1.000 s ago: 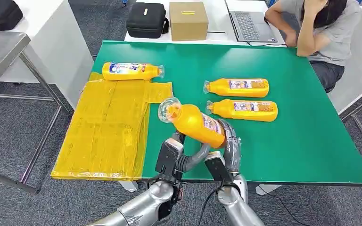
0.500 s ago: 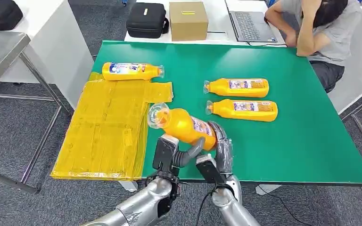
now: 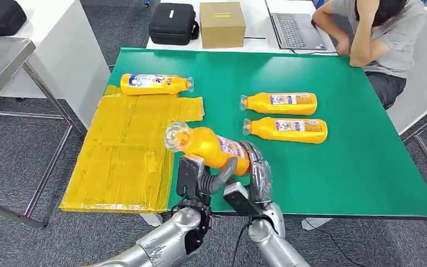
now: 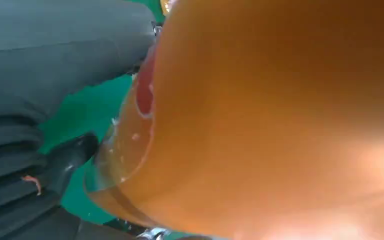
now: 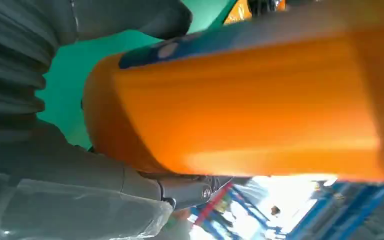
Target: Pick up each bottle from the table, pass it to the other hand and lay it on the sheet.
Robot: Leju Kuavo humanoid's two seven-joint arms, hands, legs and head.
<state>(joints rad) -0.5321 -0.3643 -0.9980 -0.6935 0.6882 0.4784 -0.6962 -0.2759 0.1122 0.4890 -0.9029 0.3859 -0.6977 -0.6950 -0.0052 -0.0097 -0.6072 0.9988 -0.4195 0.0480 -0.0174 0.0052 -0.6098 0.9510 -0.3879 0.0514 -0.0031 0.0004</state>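
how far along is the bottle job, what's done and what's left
Done: one bottle lies at the far edge of the yellow sheet. In hand: the held bottle is mid-handover, with the left hand open beside it and only the right hand holding it. Left: two bottles on the green table.

My head camera looks down over the green table (image 3: pixel 339 167); both wrist cameras sit close against the held orange bottle (image 3: pixel 214 147).
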